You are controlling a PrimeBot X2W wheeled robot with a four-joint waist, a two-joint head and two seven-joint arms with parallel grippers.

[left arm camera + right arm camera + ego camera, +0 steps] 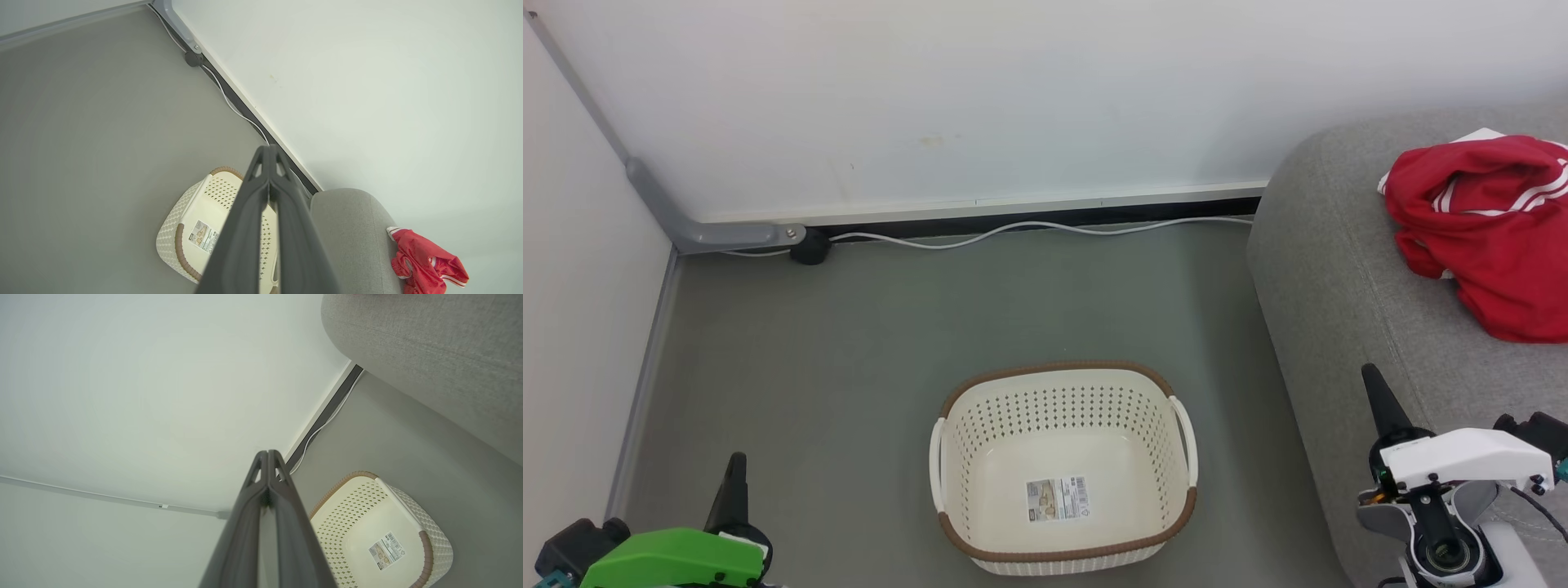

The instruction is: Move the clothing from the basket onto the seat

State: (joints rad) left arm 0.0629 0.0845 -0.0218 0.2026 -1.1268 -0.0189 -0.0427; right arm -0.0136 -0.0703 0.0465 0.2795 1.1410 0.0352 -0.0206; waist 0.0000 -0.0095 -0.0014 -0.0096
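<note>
The left end effector [269, 152] has its two dark fingers pressed together and holds nothing. The right end effector [268, 455] is closed tight the same way, also with nothing in it. Between them on the grey floor [849, 343] stands one cream-white basket [1062, 465] with perforated sides, a brown woven-look rim, two white handles and one paper label [1057, 500] on its bottom. To the right, on the light grey seat [1339, 269], lies the clothing [1486, 229]: one crumpled bright red heap with thin white stripes. How many garments it holds I cannot tell.
</note>
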